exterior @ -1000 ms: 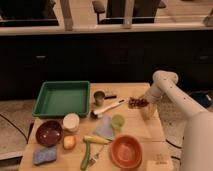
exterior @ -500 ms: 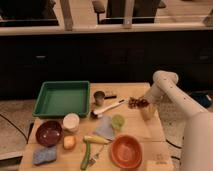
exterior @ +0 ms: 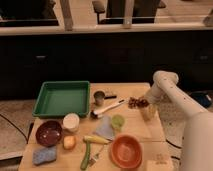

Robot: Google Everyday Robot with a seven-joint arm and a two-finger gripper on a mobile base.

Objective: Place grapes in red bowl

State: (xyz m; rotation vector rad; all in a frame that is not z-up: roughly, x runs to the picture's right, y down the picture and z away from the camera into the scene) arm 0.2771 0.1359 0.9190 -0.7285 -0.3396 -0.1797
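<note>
The grapes [exterior: 136,103], a small dark reddish-purple cluster, lie on the wooden table [exterior: 155,134] near its right back edge. My gripper [exterior: 148,111] hangs just right of them and slightly nearer the camera, pointing down at the table, open and holding nothing. The arm [exterior: 167,85] bends down to it from the right. The red bowl [exterior: 48,132], dark red and empty, sits at the front left of the table, far from the gripper.
A green tray [exterior: 62,97] stands at the back left. A metal cup [exterior: 99,97], a long-handled brush [exterior: 107,108], a white cup [exterior: 71,121], a small green cup [exterior: 117,121], an orange bowl [exterior: 125,151], a blue sponge [exterior: 43,155], a green cucumber and a fork fill the middle and front.
</note>
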